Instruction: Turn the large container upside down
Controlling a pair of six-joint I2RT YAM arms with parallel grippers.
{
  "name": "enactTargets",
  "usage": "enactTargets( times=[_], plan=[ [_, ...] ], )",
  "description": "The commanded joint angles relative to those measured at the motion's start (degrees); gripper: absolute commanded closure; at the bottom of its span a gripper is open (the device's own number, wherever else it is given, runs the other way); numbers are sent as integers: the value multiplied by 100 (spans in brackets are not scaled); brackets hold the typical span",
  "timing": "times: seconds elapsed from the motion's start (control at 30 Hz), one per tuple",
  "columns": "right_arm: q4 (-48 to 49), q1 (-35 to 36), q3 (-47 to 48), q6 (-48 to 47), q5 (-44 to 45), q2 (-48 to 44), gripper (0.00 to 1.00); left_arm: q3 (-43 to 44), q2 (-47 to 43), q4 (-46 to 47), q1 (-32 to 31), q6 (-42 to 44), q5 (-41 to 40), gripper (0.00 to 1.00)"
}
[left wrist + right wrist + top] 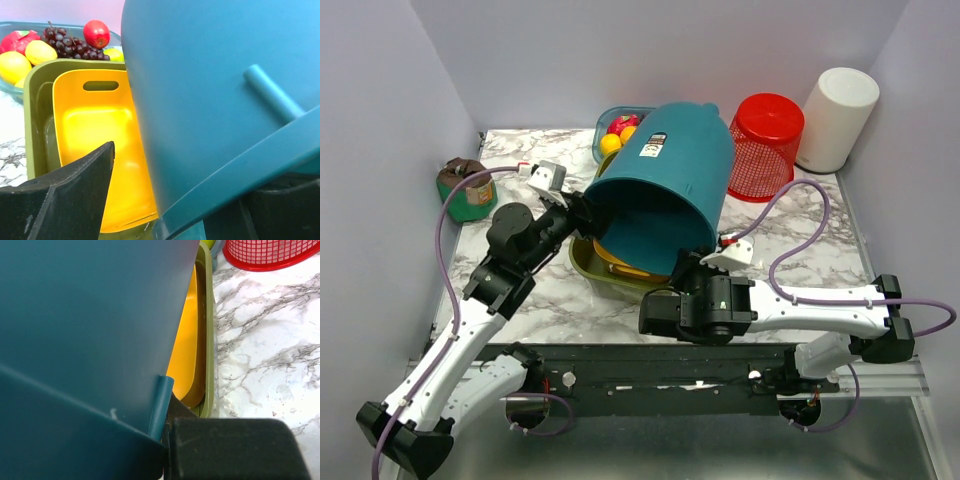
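Caught mid-flip, a large teal plastic bucket (670, 180) hangs tilted over the middle of the marble desk (800, 235), mouth facing down and near. The left hand (570, 207), fingers spread, props the rim from the left. The right hand (705, 262) meets the rim's near-right edge, its fingers clamped on it. No contents show inside the bucket. Beneath it, an olive rectangular plastic tray (35, 100) holds a nested yellow plastic tray (100, 130). Behind, a clear bowl (617, 112) carries grapes, lemons and an apple.
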Motion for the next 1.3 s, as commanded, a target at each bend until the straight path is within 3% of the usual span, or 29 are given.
enactTargets(
  times=[0.0, 0.1, 0.13, 0.23, 0.3, 0.37, 0.43, 0.47, 0.5, 0.6, 0.8, 0.97, 1.27],
  plan=[
    [-954, 42, 98, 291, 1528, -69, 100, 466, 152, 325, -1, 312, 0, 34],
    [-954, 42, 28, 388, 1502, -95, 100, 765, 372, 184, -1, 497, 193, 45],
    [-954, 51, 1, 397, 1510, -78, 100, 835, 416, 175, -9, 506, 237, 59],
    [-954, 42, 45, 397, 1502, -43, 99, 854, 487, 210, -1, 419, 369, 88],
    [-954, 42, 80, 458, 1537, -7, 100, 827, 513, 254, -1, 261, 465, 100],
    [-945, 34, 185, 467, 1546, 63, 100, 818, 557, 228, -1, 217, 553, 100],
    [-945, 33, 273, 459, 1607, 256, 89, 766, 539, 210, -9, 164, 414, 100],
    [-945, 33, 395, 467, 1625, 343, 76, 748, 478, 175, -9, 146, 317, 100],
    [-945, 42, 457, 424, 1642, 553, 56, 740, 434, 166, -9, 155, 212, 100],
    [-954, 42, 947, 30, 1642, 871, 25, 809, 302, -53, -9, 321, -105, 100],
    [-945, 60, 1030, 124, 1642, 960, 21, 959, 118, -379, -1, 603, -545, 100],
    [-954, 252, 915, 257, 1634, 775, 10, 783, 38, -265, -1, 480, -1045, 100],
    [-954, 736, 599, 502, 1431, 345, 6, 959, 214, -212, -1, 436, -2179, 100]
  ],
)
